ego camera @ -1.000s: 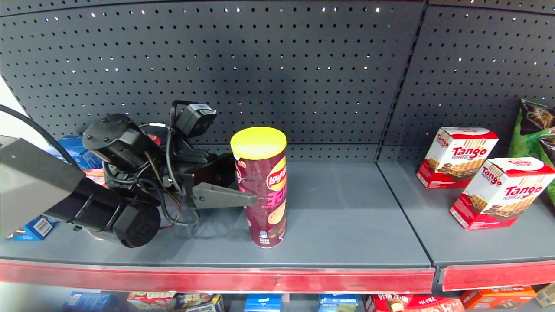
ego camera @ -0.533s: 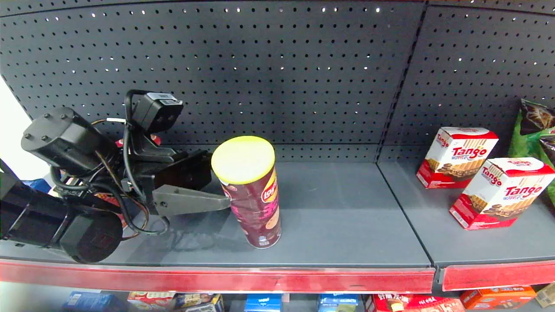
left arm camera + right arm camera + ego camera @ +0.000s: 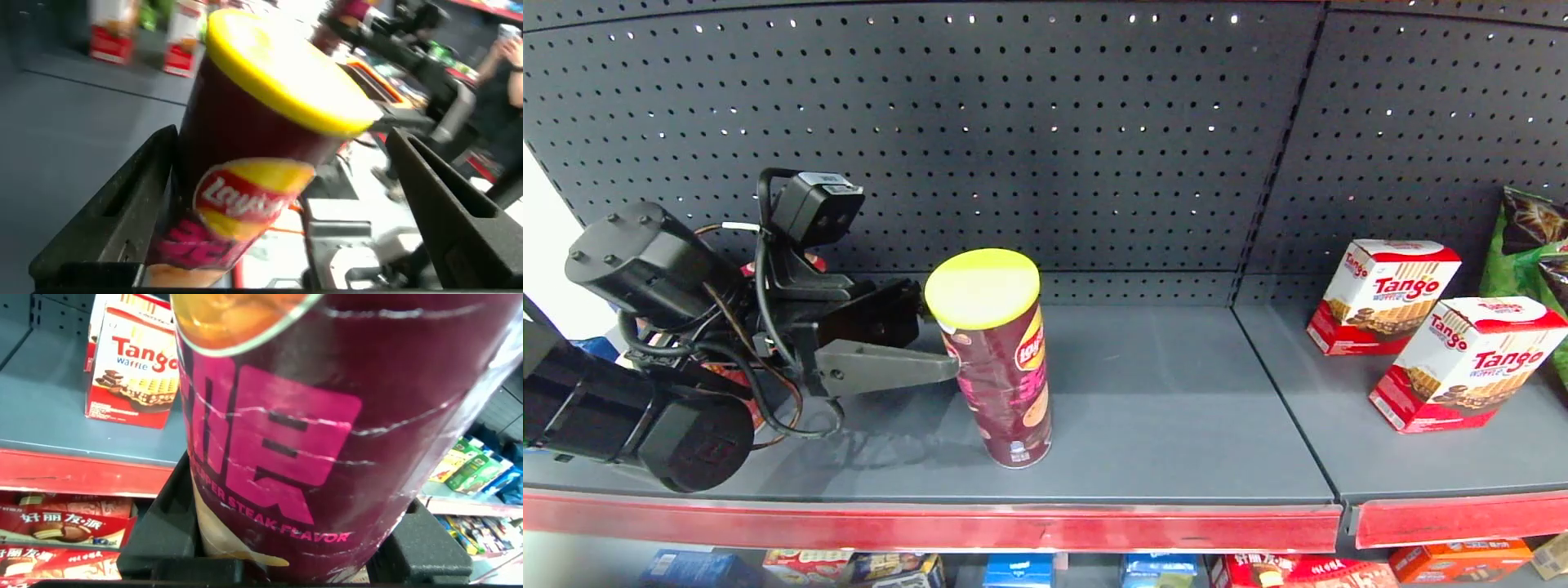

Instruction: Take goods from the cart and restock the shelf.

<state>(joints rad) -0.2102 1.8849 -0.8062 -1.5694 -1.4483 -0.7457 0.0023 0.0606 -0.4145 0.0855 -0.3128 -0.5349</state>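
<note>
Head view: the grey metal shelf board [image 3: 1176, 408] is lit brightly and evenly from above and in front. A soft shadow is thrown on it left of the yellow-lidded maroon crisp tube [image 3: 1005, 376]. Pinpoints of light are passed through the dark perforated back panel [image 3: 1045, 122]. The red front strip [image 3: 931, 527] is bowed by lens distortion. Right wrist view: thin pale reflections are carried by the glossy maroon tube [image 3: 327, 457].

Left gripper [image 3: 935, 341], jaws apart, at upper side of maroon chip can [image 3: 1006, 392] standing tilted on grey shelf [image 3: 1176, 425], yellow lid [image 3: 983, 287] leaning toward gripper. Two red-and-white wafer boxes [image 3: 1382, 296] well right of can.
</note>
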